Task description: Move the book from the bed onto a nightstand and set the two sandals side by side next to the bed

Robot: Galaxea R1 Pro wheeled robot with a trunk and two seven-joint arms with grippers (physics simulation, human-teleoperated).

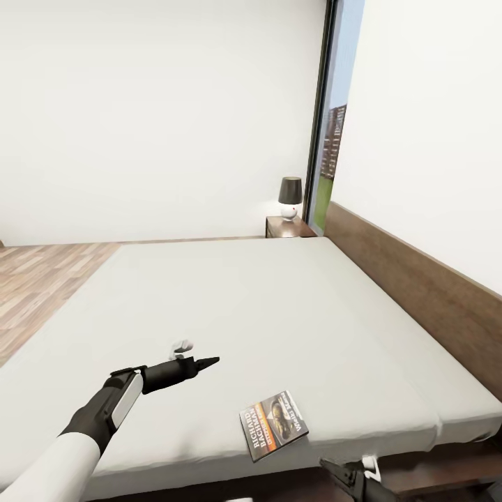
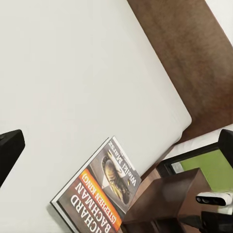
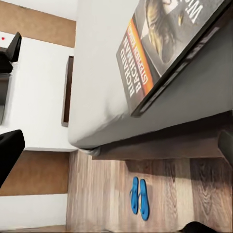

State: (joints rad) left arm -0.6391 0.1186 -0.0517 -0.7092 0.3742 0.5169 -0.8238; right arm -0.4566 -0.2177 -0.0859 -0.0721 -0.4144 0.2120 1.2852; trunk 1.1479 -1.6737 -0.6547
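The book (image 1: 273,424) lies at the bed's (image 1: 279,307) lower edge, frame bottom. My left gripper (image 1: 209,361) hovers empty; its opening I cannot tell. A clumsy reach could nudge the book off onto the floor.

You see a small lamp (image 1: 290,197) with a dark shade and white round base in the far corner, and a distant building (image 1: 335,139) outside.
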